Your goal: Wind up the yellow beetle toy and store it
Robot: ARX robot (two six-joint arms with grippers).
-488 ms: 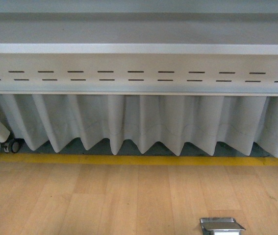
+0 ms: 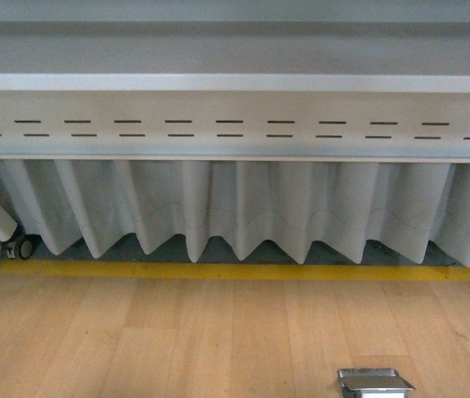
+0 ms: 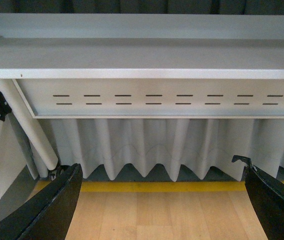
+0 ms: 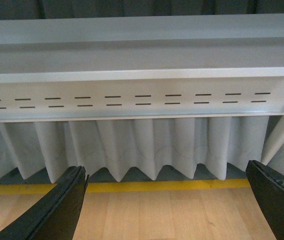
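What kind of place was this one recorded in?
Probably an indoor lab or test room: a grey slotted metal bench with a white pleated skirt, and a light wood floor with a yellow tape line.

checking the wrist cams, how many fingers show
4: two left fingers, spread wide, in the left wrist view; two right fingers, likewise, in the right wrist view; none in front view.
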